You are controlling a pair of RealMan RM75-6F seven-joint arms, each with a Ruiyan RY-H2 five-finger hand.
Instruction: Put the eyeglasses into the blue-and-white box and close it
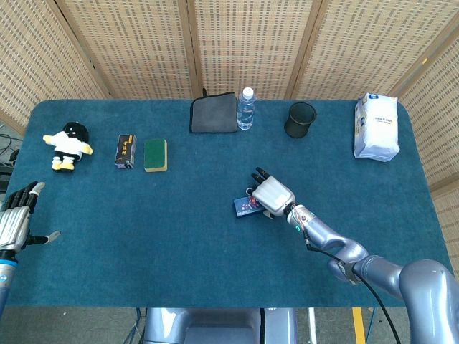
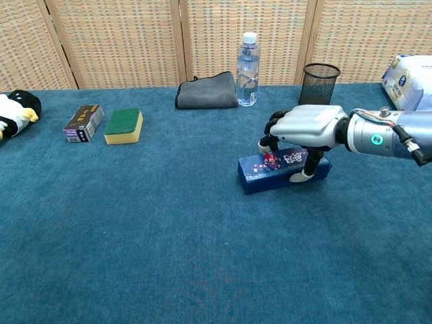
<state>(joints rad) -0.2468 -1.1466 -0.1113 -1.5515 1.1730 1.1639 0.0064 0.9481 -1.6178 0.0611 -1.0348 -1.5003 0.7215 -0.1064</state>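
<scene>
Box (image 1: 246, 206) lies shut near the middle of the table (image 1: 179, 229), a little toward the right edge, with the right hand (image 1: 272, 194) laid over its right end from above, likely to steady or grasp it. No eyeglasses show, so I judge them already inside or hidden. The left hand (image 1: 16, 221) waits at the front left corner, fingers spread and holding nothing, clear of the work.

From the chest, the right hand (image 2: 307, 128) arches over the box (image 2: 263, 177), fingers curled behind it and thumb down on the front face: a pinch across its width that grips it, perhaps to press the lid home. Bottle (image 2: 248, 59), cloth (image 2: 206, 94) and cup (image 2: 320, 84) stand along the far edge, the bottle right beside the cloth.
</scene>
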